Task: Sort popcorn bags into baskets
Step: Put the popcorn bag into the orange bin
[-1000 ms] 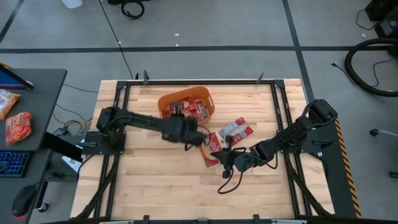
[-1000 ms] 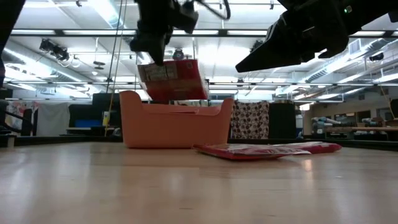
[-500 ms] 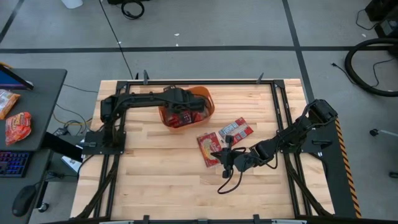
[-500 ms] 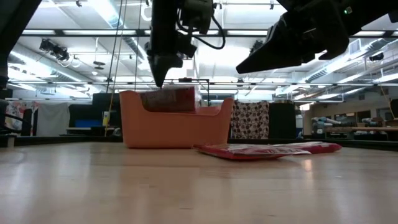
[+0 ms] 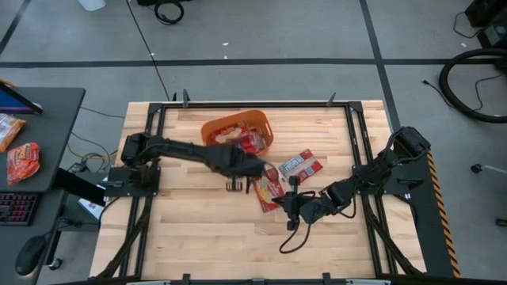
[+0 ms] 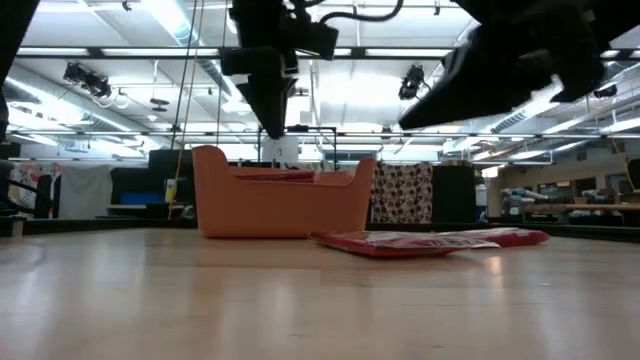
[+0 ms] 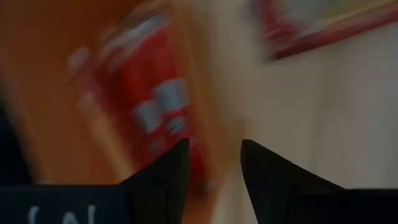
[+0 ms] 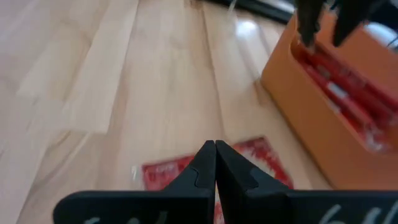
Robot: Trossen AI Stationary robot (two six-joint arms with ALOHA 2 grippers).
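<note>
The orange basket [image 5: 214, 127] [image 6: 280, 205] stands at the far middle of the table, with several red popcorn bags [image 5: 250, 141] [image 8: 342, 87] inside it. Two more popcorn bags [image 5: 269, 187] [image 5: 299, 165] lie flat on the wood to its near right, and show in the low view [image 6: 420, 241]. My left gripper [image 5: 253, 168] [image 6: 274, 128] hangs open and empty above the basket's near side, fingers pointing down; its fingers [image 8: 306, 28] also show in the right wrist view. My right gripper [image 5: 291, 207] [image 8: 215, 155] is shut, well above the table next to the nearer loose bag [image 8: 180, 171].
Dark frame rails [image 5: 150, 198] run along the table's left and right sides. A black cable [image 5: 289, 236] trails near my right gripper. A dark side table [image 5: 32, 134] at the left holds two orange snack packs [image 5: 22, 161]. Bare wood fills the table's near half.
My left gripper carried a hanging popcorn bag toward the far edge and over the basket, lowered it inside, then opened and let go. The bag now lies in the basket. The gripper has since drawn back toward the basket's near side.
</note>
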